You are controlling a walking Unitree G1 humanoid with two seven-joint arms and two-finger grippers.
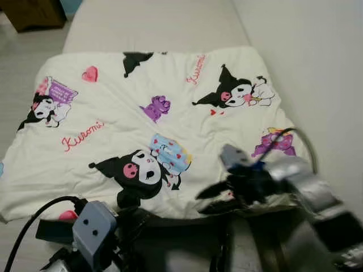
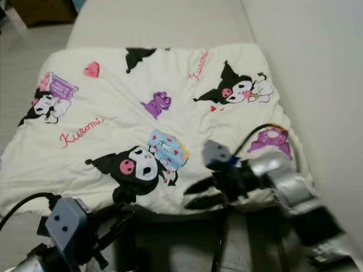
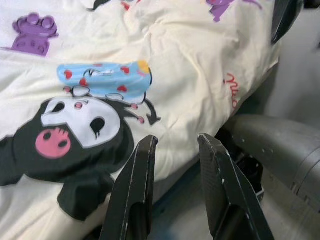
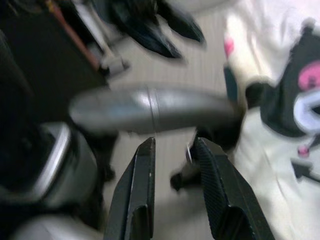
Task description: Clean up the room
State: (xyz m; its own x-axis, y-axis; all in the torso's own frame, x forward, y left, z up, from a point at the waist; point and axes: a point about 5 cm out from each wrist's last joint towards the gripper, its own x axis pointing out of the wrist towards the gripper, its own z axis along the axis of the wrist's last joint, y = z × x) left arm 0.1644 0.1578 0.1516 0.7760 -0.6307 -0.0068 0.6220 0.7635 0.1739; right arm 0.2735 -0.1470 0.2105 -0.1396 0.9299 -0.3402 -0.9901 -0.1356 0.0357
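Note:
A white quilt (image 1: 142,119) printed with black cartoon figures, hearts and red script lies spread flat over the bed. My right gripper (image 1: 212,199) hovers at the quilt's near edge, right of centre, fingers open and nothing between them. My left gripper (image 3: 177,140) is low at the near left, open, pointing at the quilt's near edge (image 3: 200,100) beside the black-hooded figure (image 3: 75,130). In the right wrist view the open fingers (image 4: 142,170) face my frame's silver tube (image 4: 150,107), with the quilt (image 4: 280,150) alongside.
The beige bed (image 1: 153,25) runs away from me beyond the quilt. A pale wall (image 1: 317,56) closes the right side. Light floor (image 1: 17,68) lies to the left, with a brown wooden piece of furniture (image 1: 34,12) at the far left.

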